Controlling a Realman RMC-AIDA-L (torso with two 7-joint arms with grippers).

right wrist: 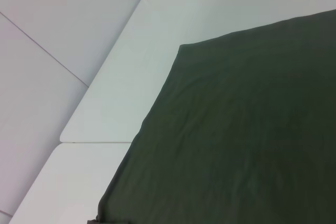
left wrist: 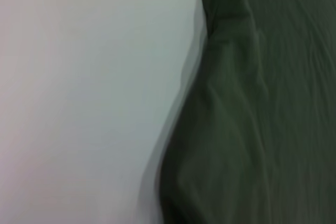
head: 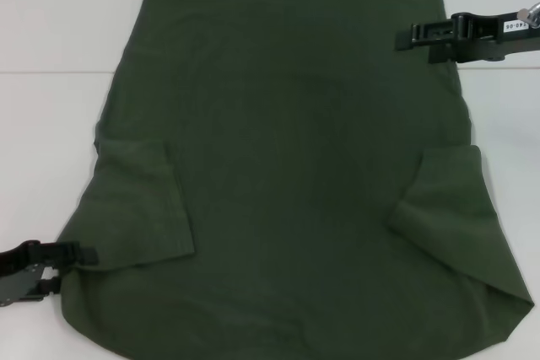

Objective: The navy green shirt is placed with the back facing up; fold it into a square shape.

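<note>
shirt (head: 295, 183) lies flat on the table (head: 51, 40), sleeves folded in. left claw (head: 80, 256) at its near-left edge, right claw (head: 405, 37) at its far-right edge; the right is open; grip cannot be told for the left.

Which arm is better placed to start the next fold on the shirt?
Left, probably. The left gripper sits at the navy green shirt's near left edge beside the folded-in sleeve. The right gripper is at the far right edge, near the hem.

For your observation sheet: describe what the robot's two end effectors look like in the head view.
Both are matte black. The right end effector is a long, flat, blocky bar carrying a white label with dark print and a silver metal fitting. The left end effector is black and angular, with only part showing.
</note>
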